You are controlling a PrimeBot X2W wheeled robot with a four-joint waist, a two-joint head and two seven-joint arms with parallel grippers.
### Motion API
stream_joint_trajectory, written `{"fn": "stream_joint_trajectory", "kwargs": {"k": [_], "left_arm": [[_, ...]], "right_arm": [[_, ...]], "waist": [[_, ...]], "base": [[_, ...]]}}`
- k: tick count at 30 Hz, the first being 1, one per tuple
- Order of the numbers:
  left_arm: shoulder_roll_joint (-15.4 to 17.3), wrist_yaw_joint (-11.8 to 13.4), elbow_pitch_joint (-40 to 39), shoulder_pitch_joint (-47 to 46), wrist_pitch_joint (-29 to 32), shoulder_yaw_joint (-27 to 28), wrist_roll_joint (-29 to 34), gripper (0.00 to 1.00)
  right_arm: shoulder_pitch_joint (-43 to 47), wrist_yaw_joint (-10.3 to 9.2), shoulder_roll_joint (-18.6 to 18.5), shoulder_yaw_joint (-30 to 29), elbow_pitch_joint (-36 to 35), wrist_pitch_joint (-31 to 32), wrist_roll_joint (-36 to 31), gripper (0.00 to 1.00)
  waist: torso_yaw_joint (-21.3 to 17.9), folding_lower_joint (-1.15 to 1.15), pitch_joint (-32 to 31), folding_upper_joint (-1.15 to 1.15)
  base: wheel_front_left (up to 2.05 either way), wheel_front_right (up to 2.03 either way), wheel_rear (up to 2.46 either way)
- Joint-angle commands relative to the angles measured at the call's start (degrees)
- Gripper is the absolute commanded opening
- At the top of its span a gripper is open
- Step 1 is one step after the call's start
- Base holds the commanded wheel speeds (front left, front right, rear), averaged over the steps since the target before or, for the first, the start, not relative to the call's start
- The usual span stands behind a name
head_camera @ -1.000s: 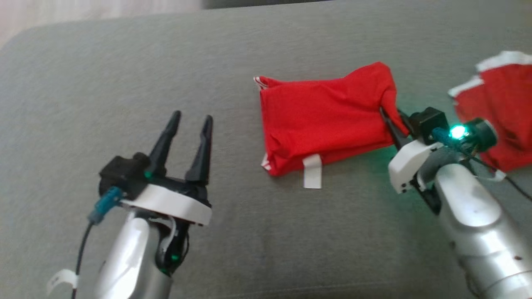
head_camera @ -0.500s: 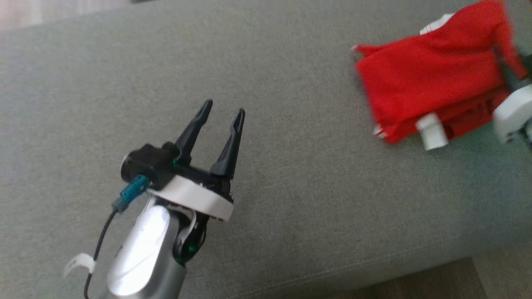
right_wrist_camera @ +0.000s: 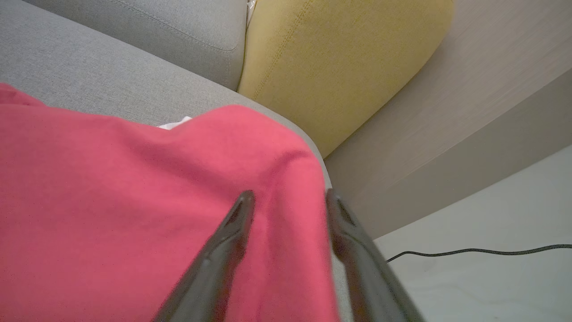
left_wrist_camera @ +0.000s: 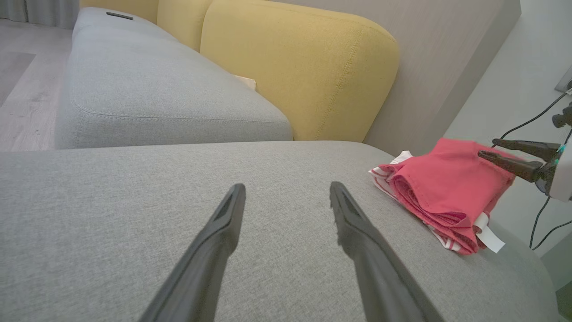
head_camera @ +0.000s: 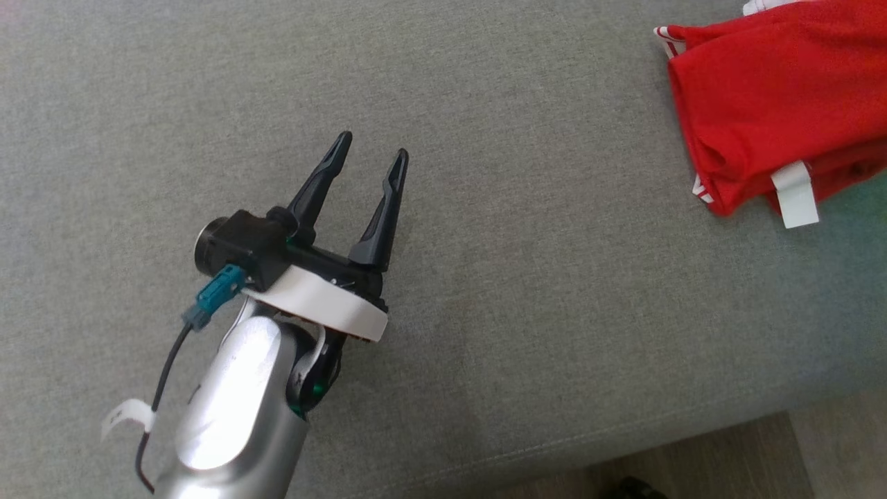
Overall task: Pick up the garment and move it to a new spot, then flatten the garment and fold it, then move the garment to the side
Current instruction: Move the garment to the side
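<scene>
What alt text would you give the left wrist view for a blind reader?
A folded red garment lies at the right of a grey sofa seat, with the right tool open at its right edge. The left tool, also open, points across the seat towards yellow back cushions.

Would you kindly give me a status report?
Left gripper open, empty. Right gripper open over the garment. Garment folded, at cushion edge. Nothing in the way.
</scene>
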Motion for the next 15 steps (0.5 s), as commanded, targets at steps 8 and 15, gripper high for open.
{"fn": "stream_joint_trajectory", "kwargs": {"k": [8,15], "left_arm": [[0.5,-0.35,-1.55,-1.5,-0.29,2.48,-0.26,1.0],[0.5,-0.35,-2.33,1.38,-0.29,5.09,-0.99,1.0]], "right_arm": [[1.3,-0.05,1.22,-1.88,-4.12,-1.39,-1.01,1.0],[4.91,-0.05,7.5,-0.66,-12.02,-2.4,3.41,1.0]], "waist": [[0.51,-0.01,-3.47,0.0],[2.08,-0.01,-9.34,0.0]], "base": [[0.0,0.0,0.0],[0.0,0.0,0.0]]}}
